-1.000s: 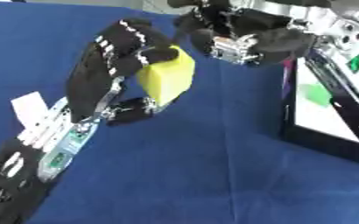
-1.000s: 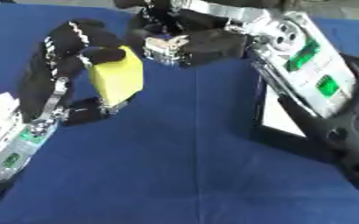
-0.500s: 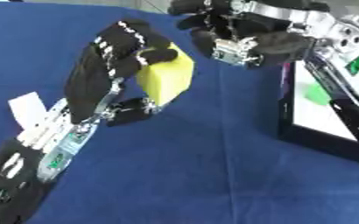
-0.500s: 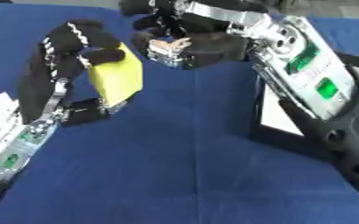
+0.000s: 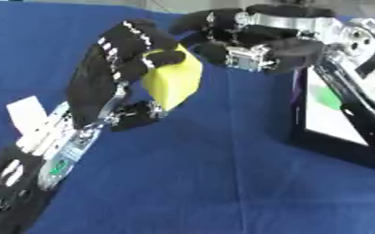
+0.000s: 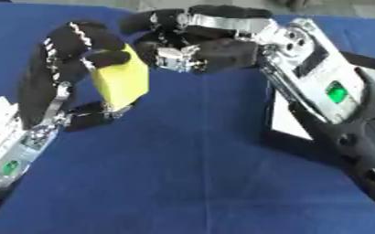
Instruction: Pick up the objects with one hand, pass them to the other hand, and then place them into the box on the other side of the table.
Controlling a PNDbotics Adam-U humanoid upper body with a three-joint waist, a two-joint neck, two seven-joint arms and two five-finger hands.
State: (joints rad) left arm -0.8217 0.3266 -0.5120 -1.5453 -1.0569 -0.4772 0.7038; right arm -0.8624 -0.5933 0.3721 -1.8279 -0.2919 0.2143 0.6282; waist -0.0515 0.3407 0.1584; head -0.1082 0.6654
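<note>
Handover step: left hand [image 5: 115, 73] grips the yellow block [image 5: 173, 81]; right hand [image 5: 254, 43] (fingers outstretched, seemingly empty) must take it.

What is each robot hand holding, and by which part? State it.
The left robot hand holds a yellow block, fingers curled over its top edge and thumb under its lower end. The right robot hand is close beside it, holding nothing.

- A desk [image 5: 222, 192] covered in deep blue cloth fills nearly the whole view (the cloth looks smooth, with only faint creases).
- Beyond the desk's far edge, a thin pale grey strip [image 5: 78, 2] shows along the top, too little to identify.
- Light on the cloth is even, with soft shadows.
</note>
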